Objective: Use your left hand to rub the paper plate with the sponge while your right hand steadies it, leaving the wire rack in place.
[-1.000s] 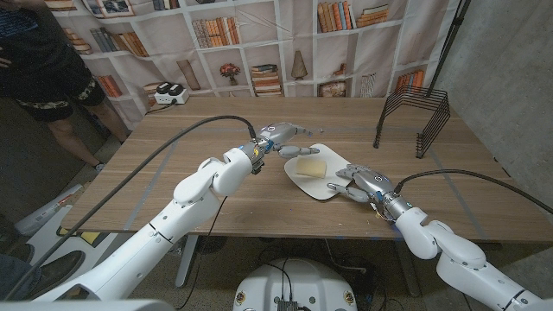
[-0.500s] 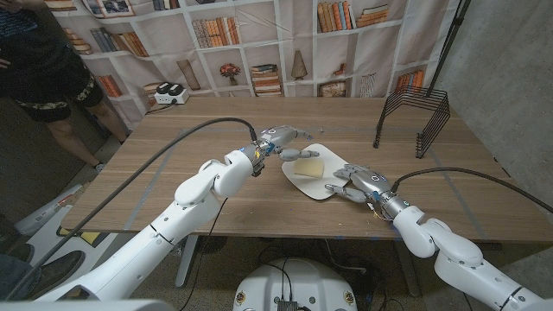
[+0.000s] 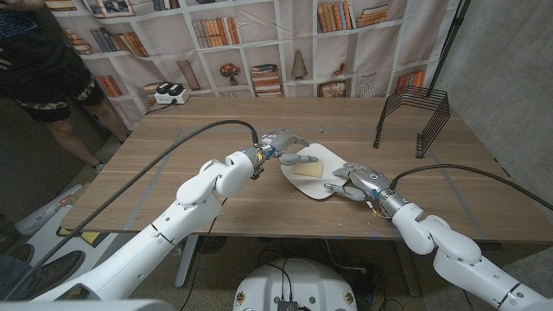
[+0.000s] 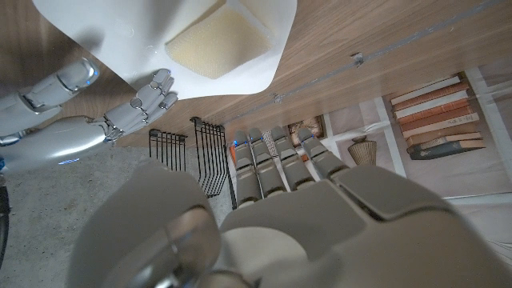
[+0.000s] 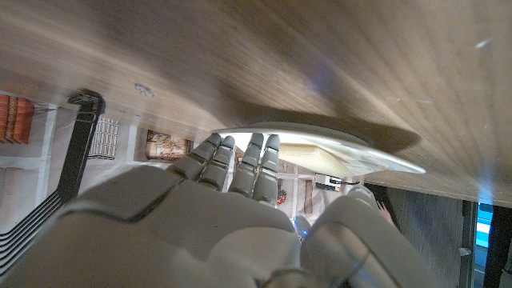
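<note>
The white paper plate [image 3: 321, 183] lies on the table's near middle, with the yellow sponge [image 3: 308, 168] lying loose on it. My left hand [image 3: 282, 149] hovers at the plate's left rim, fingers stretched out and holding nothing; its thumb reaches toward the sponge. My right hand [image 3: 356, 180] is at the plate's right rim, fingers spread and touching the edge. In the left wrist view the sponge [image 4: 216, 44] sits on the plate [image 4: 120, 32], with my right hand's fingers [image 4: 150, 94] against the rim. The right wrist view has the plate [image 5: 336, 152] just past my right hand [image 5: 216, 224].
The black wire rack [image 3: 413, 117] stands at the table's far right, well away from both hands. A person [image 3: 39, 60] stands beyond the table's left corner. A bookshelf backdrop closes the far side. Bare wood [image 3: 173, 138] lies left of the plate.
My left hand has dropped and come closer to the plate's left rim and the sponge. The plate has slid slightly left. My right hand stays at the right rim.
</note>
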